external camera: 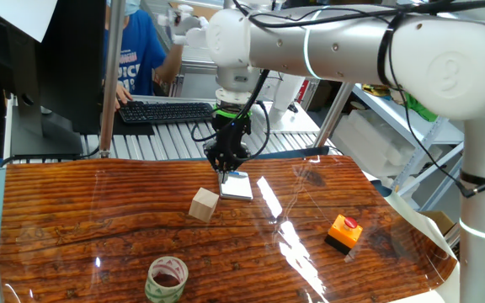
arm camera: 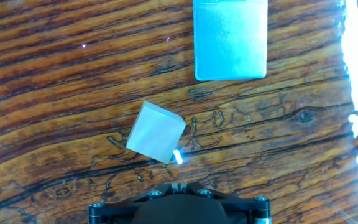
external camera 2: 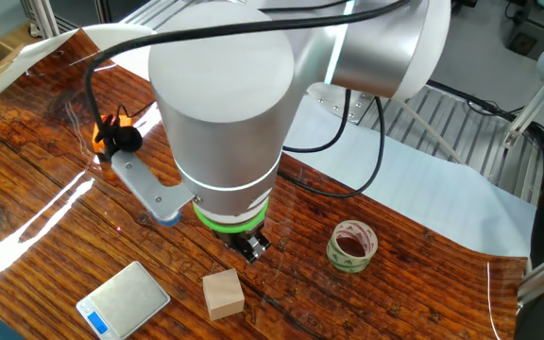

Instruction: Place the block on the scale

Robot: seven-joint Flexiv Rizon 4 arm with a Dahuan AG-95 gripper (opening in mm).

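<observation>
We see the gripper (external camera: 226,168) hanging low over the glossy, dark-grained wooden counter (external camera: 82,210), its black body under a green ring on the white arm. It is clenched. It carries nothing we can make out.

The block (arm camera: 155,132), a plain pale wooden cube with crisp edges, sits on the counter just ahead of the gripper, turned at an angle, apart from it. Beyond the block, further from the gripper, lies the scale (arm camera: 230,38), a thin flat silvery plate with rounded corners; a small blue display strip shows at one end in the other fixed view. Block and scale are near each other but not touching.

Well off to the sides sit a roll of tape (external camera: 167,279), a translucent ring, and an orange button box (external camera: 343,232) with black base and red cap.
</observation>
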